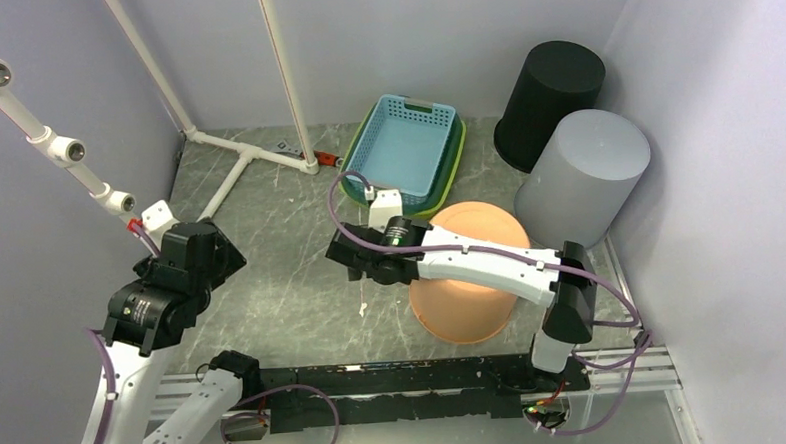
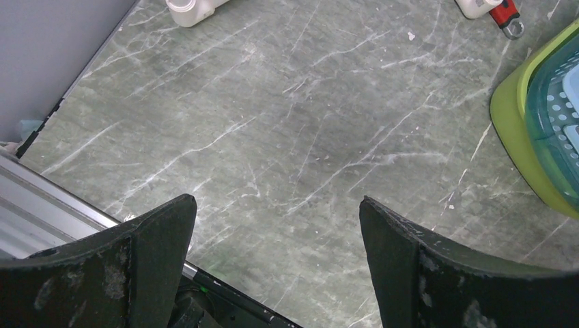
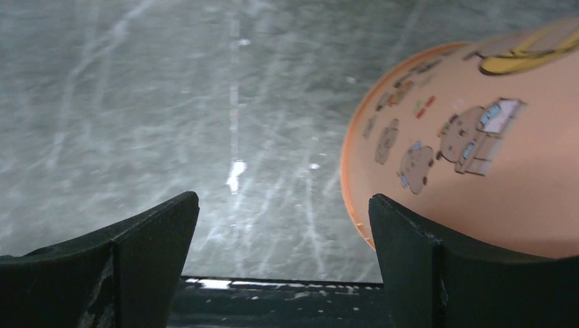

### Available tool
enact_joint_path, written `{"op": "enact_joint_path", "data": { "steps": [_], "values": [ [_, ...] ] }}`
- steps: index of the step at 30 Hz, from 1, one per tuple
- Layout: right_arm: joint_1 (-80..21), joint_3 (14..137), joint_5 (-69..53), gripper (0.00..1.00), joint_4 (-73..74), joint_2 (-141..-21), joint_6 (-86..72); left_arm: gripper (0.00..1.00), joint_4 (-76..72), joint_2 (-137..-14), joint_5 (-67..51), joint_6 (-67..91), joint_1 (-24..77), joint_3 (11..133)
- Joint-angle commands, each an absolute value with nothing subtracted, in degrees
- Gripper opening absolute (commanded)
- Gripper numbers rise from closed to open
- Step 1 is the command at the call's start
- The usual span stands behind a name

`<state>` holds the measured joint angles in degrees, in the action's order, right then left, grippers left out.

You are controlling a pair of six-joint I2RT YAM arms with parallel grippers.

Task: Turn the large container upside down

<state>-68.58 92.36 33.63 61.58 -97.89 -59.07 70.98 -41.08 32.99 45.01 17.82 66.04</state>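
Both claws gape empty, the right claw [image 3: 283, 199] poised just beside the orange container [image 1: 467, 294], seemingly already rim-down on the tabletop [image 1: 288, 207], the left claw [image 2: 274, 203] well apart, so probably only pulling clear remains.

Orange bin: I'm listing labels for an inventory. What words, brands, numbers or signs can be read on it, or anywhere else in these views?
No readable text anywhere.
Orange bin: cartoon prints only; the small coloured marks beside them are too blurred to read.
Grey bin, black bin, basket: no lettering visible.
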Motion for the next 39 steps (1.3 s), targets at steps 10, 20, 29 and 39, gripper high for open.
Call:
{"op": "enact_joint_path", "data": {
  "steps": [10, 20, 29, 39],
  "values": [
    [-64.4, 76.2, 39.3, 1.00, 75.2, -86.5, -76.6, 0.94, 67.1, -43.9, 31.9, 44.9, 17.9, 66.7],
    [-61.3, 93.2, 36.9, 1.00, 65.3, -98.9, -63.1, 0.94, 66.2, -45.7, 30.4, 44.1, 17.9, 67.8],
    [-57.4, 78.7, 34.0, 1.00, 62.4, -96.6, -65.1, 0.94, 66.6, -41.0, 31.6, 43.4, 17.9, 66.3],
    [-53.1, 61.1, 34.4, 1.00, 61.8, -88.1, -69.8, 0.94, 64.5, -45.0, 28.8, 43.0, 17.9, 66.0]
  ]
}}
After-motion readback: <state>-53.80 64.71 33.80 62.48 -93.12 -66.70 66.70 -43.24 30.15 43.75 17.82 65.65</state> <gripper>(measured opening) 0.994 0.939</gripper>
